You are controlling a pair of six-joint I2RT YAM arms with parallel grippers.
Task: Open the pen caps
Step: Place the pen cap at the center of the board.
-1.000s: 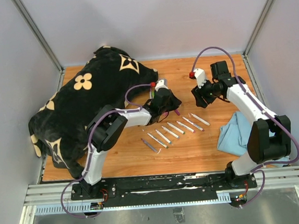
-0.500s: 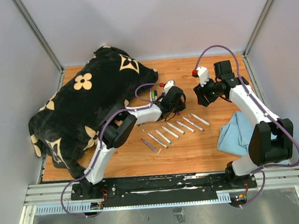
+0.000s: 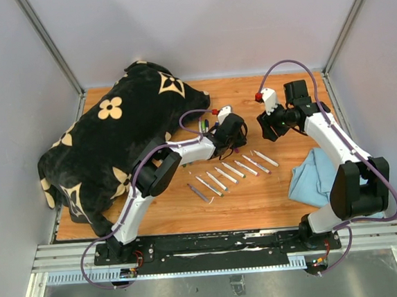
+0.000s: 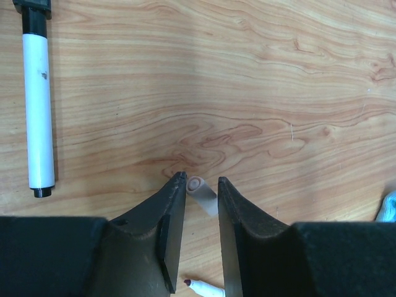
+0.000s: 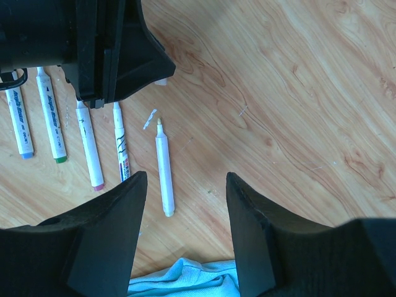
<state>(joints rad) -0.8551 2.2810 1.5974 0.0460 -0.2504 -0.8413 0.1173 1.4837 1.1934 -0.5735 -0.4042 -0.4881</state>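
A small pale pen cap (image 4: pixel 204 197) lies between the tips of my left gripper (image 4: pixel 199 180), whose jaws stand slightly apart just above the wood. In the top view the left gripper (image 3: pixel 230 133) hovers behind a row of white markers (image 3: pixel 229 169). A white marker with a black cap (image 4: pixel 34 18) lies at the left, and an uncapped marker tip (image 4: pixel 199 286) shows below the jaws. My right gripper (image 5: pixel 185 179) hangs open over bare wood with nothing in it. An uncapped white marker (image 5: pixel 164 176) and several markers with coloured ends (image 5: pixel 60 159) lie beside it.
A large black plush with tan flower prints (image 3: pixel 114 138) covers the table's left half. A light blue cloth (image 3: pixel 312 177) lies at the right front, also under the right gripper (image 5: pixel 185 278). A few more pens (image 3: pixel 203 125) lie by the plush.
The left arm came down towards the wood, then its jaws parted around the pale cap. The right gripper shifted slightly backward and stayed open.
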